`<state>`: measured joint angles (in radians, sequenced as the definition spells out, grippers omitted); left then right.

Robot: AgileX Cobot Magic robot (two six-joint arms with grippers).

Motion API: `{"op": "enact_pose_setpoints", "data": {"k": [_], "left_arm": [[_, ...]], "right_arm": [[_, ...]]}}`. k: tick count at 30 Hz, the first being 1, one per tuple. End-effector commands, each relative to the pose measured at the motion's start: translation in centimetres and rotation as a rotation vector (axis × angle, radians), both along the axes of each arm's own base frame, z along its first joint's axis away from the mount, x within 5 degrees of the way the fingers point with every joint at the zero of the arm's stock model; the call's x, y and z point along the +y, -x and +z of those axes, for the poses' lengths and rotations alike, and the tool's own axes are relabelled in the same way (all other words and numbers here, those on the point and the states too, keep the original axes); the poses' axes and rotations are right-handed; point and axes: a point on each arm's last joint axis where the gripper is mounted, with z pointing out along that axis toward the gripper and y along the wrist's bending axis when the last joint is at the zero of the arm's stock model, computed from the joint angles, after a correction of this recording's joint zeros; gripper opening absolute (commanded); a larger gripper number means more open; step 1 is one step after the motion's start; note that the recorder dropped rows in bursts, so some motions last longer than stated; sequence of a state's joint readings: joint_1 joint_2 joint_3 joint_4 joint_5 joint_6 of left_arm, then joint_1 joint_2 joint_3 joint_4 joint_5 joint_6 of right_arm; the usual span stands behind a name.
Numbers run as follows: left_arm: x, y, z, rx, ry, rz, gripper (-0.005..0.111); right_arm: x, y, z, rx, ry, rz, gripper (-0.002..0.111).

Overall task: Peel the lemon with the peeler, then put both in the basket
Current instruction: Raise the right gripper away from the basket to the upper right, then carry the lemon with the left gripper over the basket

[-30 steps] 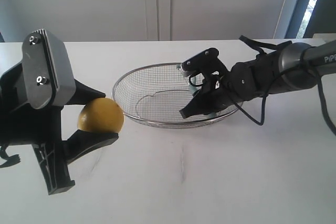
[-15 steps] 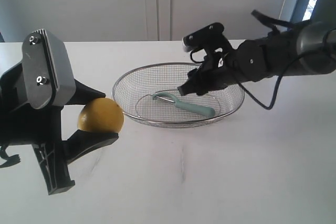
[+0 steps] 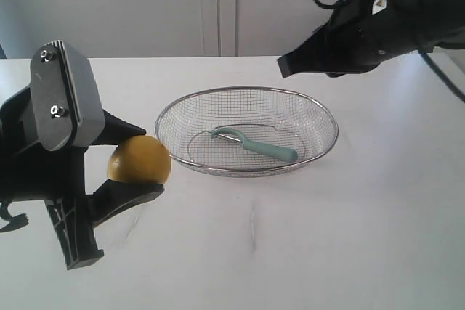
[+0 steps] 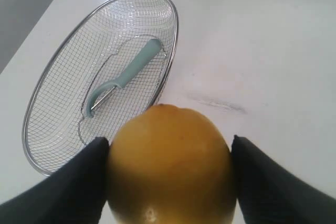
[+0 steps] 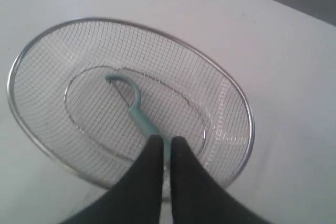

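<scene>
Nearest the exterior camera, at the left, the left claw [image 3: 151, 162] is spread wide around the lemon [image 3: 138, 159]. One black finger presses it from above and one from below, and the fruit is pinched between them well above the white table [image 3: 290, 245]. The left wrist view shows the same hold: the lemon [image 4: 170, 171] fills the gap of the claw [image 4: 169, 145], a finger against each side, and its skin is yellow all over the part that shows.

Just beyond the lemon and to its right, the basket [image 3: 166, 115] stands on the table, close to the fruit but apart from it. The peeler [image 3: 261, 147] lies flat on the mesh floor inside, with its blade head toward the lemon's side and its handle toward the right.

Farthest back, the right claw [image 3: 285, 67] hangs well above the basket's far right part. Its fingers are pressed almost together and pinch nothing. In its wrist view, this claw [image 5: 167, 141] looks down on the peeler [image 5: 134, 109] in the basket [image 5: 231, 90].
</scene>
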<state>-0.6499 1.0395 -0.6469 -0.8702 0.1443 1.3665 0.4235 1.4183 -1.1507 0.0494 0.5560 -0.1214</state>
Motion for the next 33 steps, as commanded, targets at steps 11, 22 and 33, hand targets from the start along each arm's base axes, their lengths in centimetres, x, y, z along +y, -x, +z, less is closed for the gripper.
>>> {"op": "enact_pose_setpoints", "data": {"k": [11, 22, 33], "left_arm": [[0.0, 0.2, 0.0, 0.027, 0.024, 0.005, 0.000], [-0.4, -0.5, 2.2, 0.142, 0.202, 0.132, 0.000], [-2.8, -4.3, 8.0, -0.010, 0.279, 0.146, 0.000]], "right_arm": [[-3.4, 7.7, 3.0, 0.098, 0.061, 0.033, 0.000], [-3.5, 7.8, 3.1, 0.092, 0.057, 0.033, 0.000], [-3.5, 7.8, 3.1, 0.092, 0.057, 0.033, 0.000]]}}
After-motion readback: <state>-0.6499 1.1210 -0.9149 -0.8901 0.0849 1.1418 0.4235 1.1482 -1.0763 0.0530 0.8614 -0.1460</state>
